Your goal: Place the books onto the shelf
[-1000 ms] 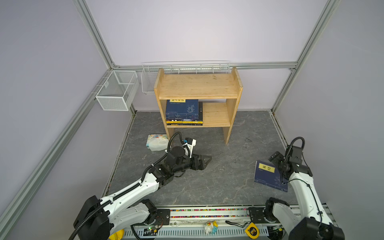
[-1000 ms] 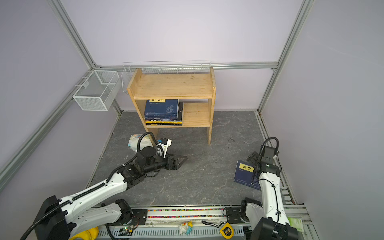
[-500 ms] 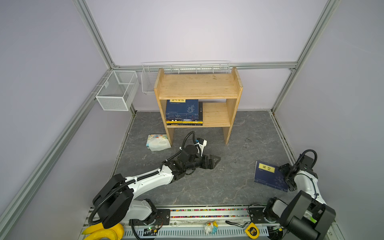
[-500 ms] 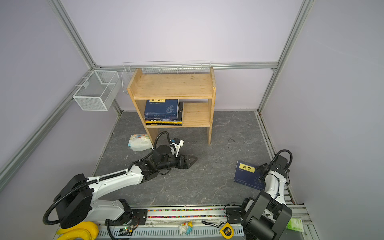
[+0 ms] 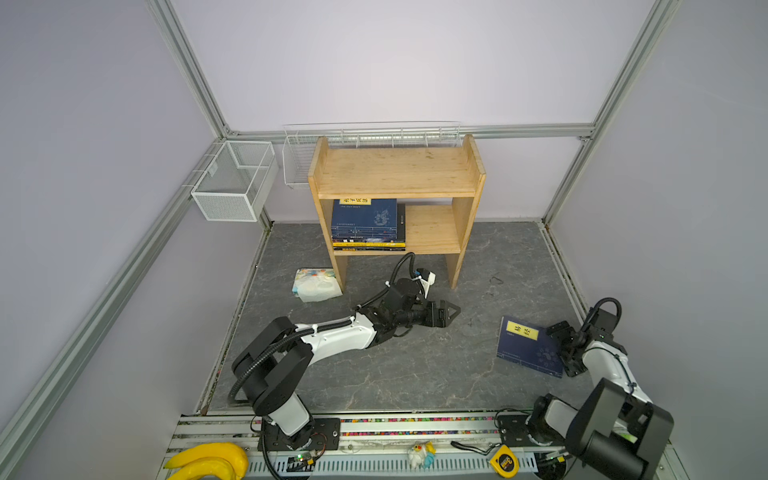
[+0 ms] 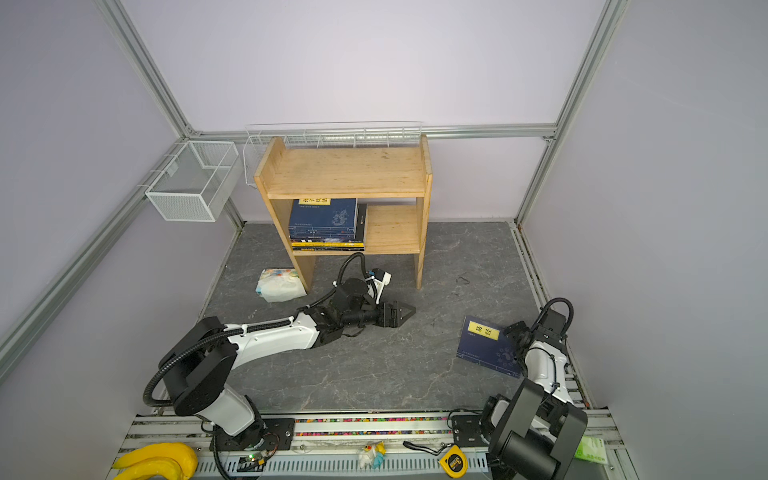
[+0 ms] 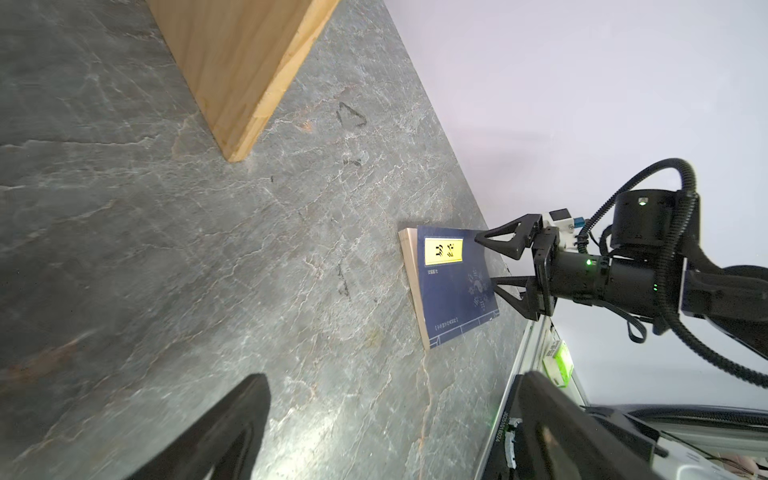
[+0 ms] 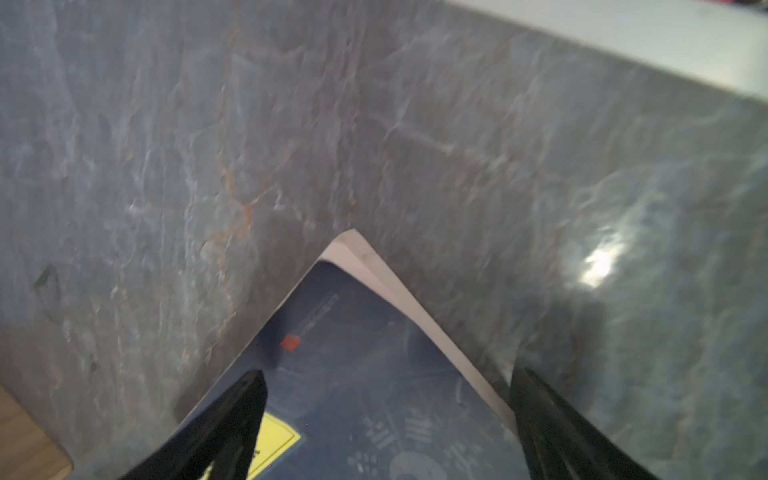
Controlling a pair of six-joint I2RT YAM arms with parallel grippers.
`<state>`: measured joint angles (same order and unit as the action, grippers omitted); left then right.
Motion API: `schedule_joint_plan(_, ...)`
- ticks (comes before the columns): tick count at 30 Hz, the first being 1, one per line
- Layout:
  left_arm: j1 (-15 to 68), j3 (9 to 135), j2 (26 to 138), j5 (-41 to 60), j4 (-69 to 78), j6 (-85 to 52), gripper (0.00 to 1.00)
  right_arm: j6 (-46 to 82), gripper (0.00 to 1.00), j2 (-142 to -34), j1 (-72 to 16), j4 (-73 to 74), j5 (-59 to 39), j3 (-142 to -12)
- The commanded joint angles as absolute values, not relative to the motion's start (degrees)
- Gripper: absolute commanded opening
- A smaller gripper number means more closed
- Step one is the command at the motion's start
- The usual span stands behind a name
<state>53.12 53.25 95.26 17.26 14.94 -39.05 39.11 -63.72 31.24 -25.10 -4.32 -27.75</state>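
The right gripper [image 7: 484,261] is spread wide with its fingers [image 8: 232,419] straddling one edge of the book [image 5: 525,345], which lies on the floor [image 5: 415,374] near the right wall, well apart from the shelf [image 5: 395,174]; whether they touch the cover I cannot tell. The book is thin and navy, with a yellow label [image 7: 443,250] in black characters, a faint pale pattern and a pale page edge. The left gripper [image 5: 453,311] is also spread and empty, low over the floor before the shelf, whose lower board carries a flat stack [image 5: 365,226] at its left, navy on top.
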Motion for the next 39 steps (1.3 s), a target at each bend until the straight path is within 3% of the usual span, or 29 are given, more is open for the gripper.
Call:
schedule_joint_plan(1, 54.76, 55.9, 99.02, 18.27, 14.93, -41.25, 0.93, 44.27, 0.96, -61.53, 28.93, -27.16, -6.5, -26.31)
schedule_joint_plan(5, 56.84, 58.1, 103.63, 17.16, 14.68, -43.21, 0.92, 44.29, 0.96, -62.08, 23.27, -25.52, -5.18, -26.03)
schedule_joint_plan(10, 57.52, 61.51, 109.55, 15.89, 14.91, -45.37, 0.89, 40.75, 1.0, -71.03, 17.44, -21.32, -6.75, -28.65)
schedule_joint_plan(17, 57.56, 63.99, 114.39, 15.06, 15.03, -48.18, 0.87, 40.51, 0.95, -78.32, 6.82, -18.33, -5.44, -31.98)
schedule_joint_plan(28, 56.86, 58.48, 111.57, 9.23, 14.94, -52.01, 0.87, 45.54, 0.93, -79.27, -10.44, -14.09, -4.22, -33.08)
schedule_joint_plan(39, 53.97, 44.21, 103.77, 7.01, 32.94, -57.93, 0.83, 45.19, 0.92, -88.12, -19.79, -10.89, -5.61, -39.73)
